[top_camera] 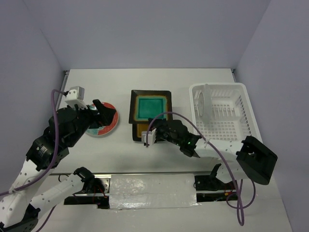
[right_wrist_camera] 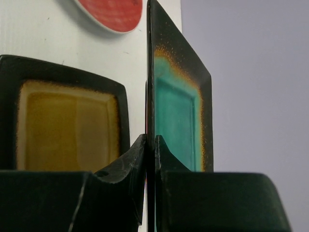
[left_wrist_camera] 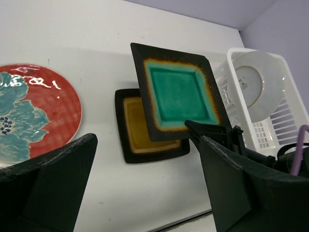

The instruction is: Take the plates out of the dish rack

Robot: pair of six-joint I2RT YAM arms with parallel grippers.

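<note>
At the left, the left hand (top_camera: 103, 112) is held spread wide over the round red-rimmed plate (left_wrist_camera: 34, 111), which is laid flat on the surface (top_camera: 96, 82). At centre, the teal plate (top_camera: 149, 107) is pinched by its lower edge in the right hand (right_wrist_camera: 150, 145) and raised above the amber plate (left_wrist_camera: 136, 126). Bare surface is seen before the dish rack (top_camera: 219, 87) at right, where a pale round plate (top_camera: 203, 101) is propped upright.
</note>
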